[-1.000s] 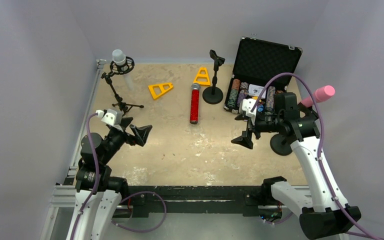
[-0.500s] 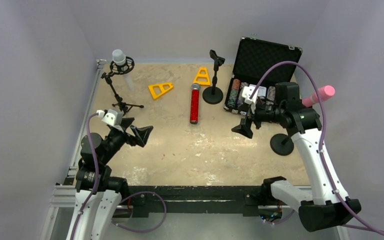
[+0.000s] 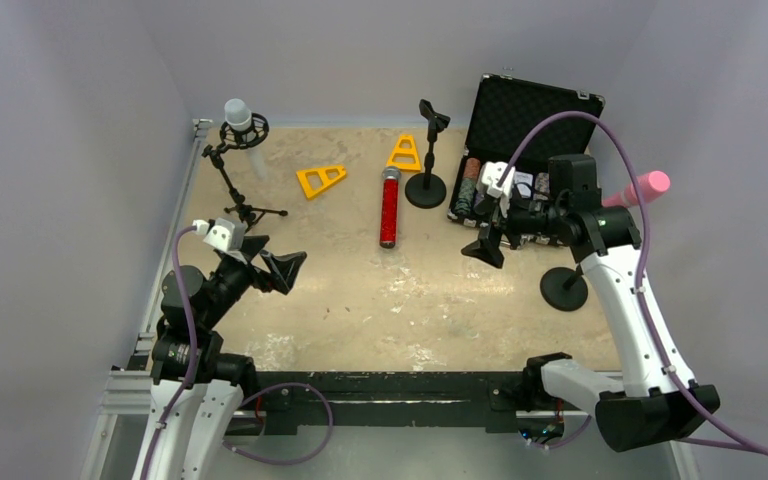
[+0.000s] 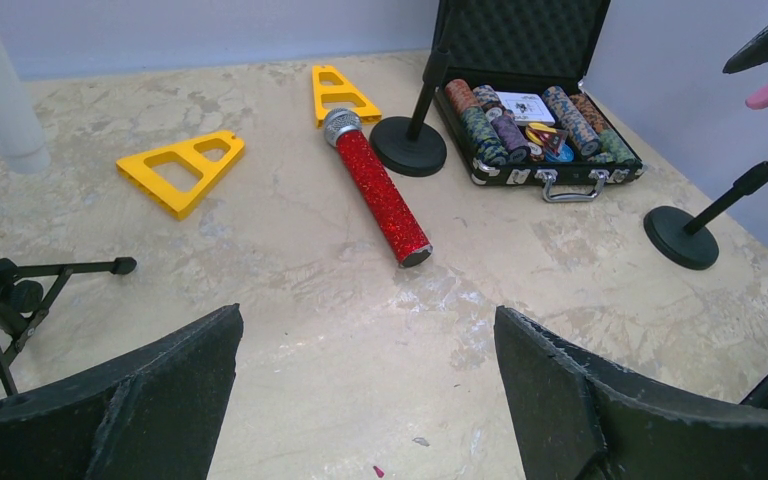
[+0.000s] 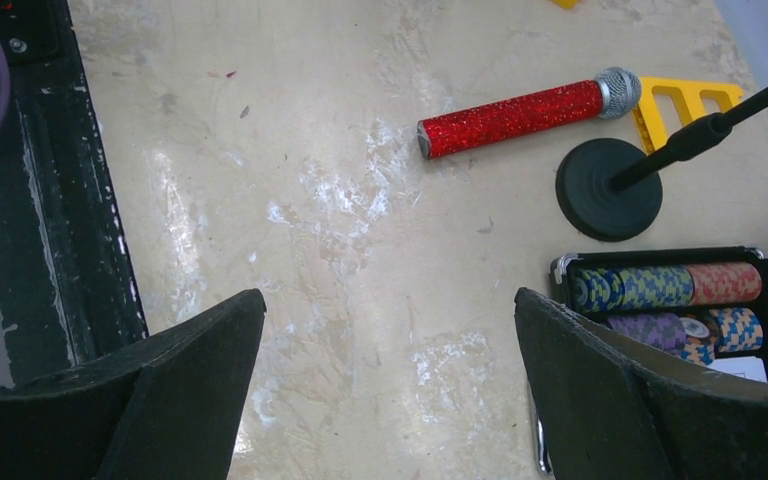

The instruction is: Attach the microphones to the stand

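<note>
Seen from above, the red microphone (image 3: 389,208) lies flat on the table (image 3: 360,300), head toward the far side, just left of the empty stand (image 3: 427,165). The white microphone (image 3: 239,116) at far left and the pink microphone (image 3: 640,187) at right look mounted. The left end effector (image 3: 270,262) and right end effector (image 3: 488,238) hang wide open, holding nothing.

The left wrist view shows a stiff, glittery barrel, probably grippy but apt to roll.

In the right wrist view, the mid-barrel looks the best hold, clear of the mesh head.
</note>
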